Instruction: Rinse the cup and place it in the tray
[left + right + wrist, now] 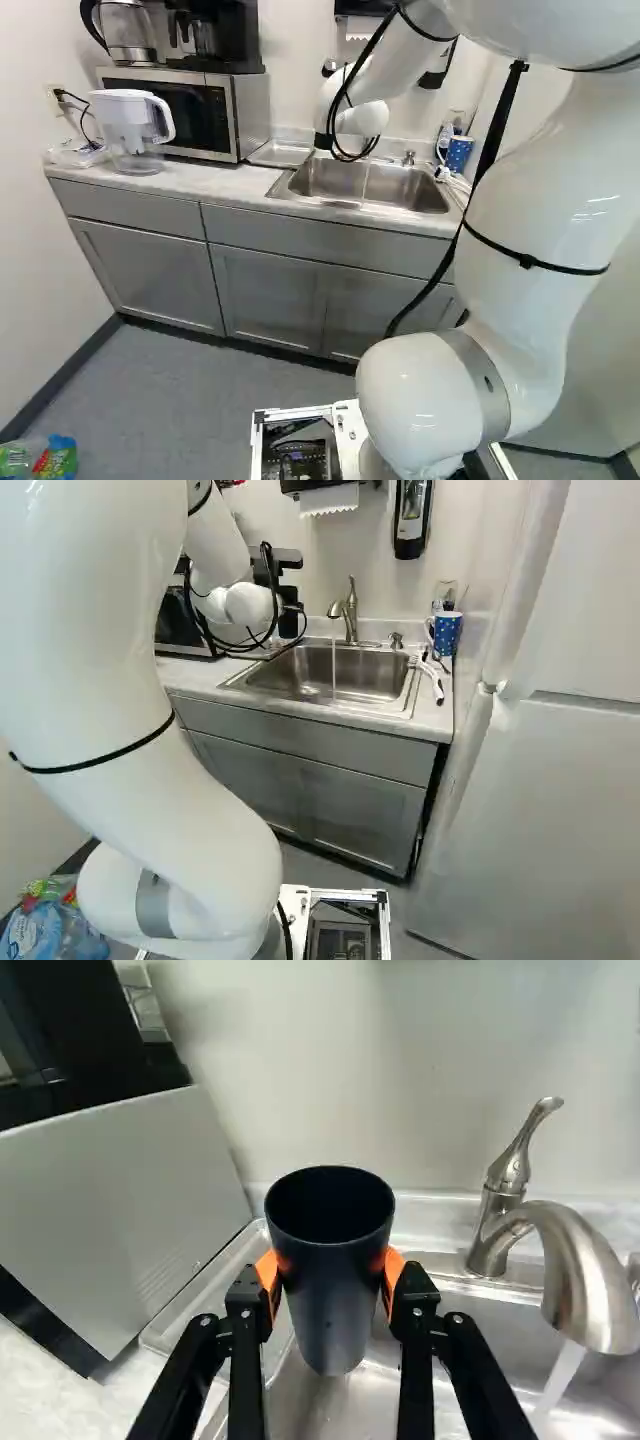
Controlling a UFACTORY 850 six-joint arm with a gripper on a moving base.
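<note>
My gripper (291, 622) shows partly behind the white wrist in the right base view. In the wrist view the gripper (331, 1278) is shut on a dark tapered cup (332, 1305), one orange pad against each side. The cup is upright, mouth up, in front of the sink's edge nearest the tray. A shallow tray (205, 1298) lies between the sink and the microwave, partly hidden by a finger. Water runs from the faucet (580, 1275) into the sink (335, 685), to one side of the cup, not onto it.
The microwave (190, 108) stands beside the tray, with a coffee maker (225, 35) on top. A white pitcher (130, 125) is on the counter (225, 182). Across the sink are a blue dotted cup (447, 633) and a brush (428, 675). A wall backs the faucet.
</note>
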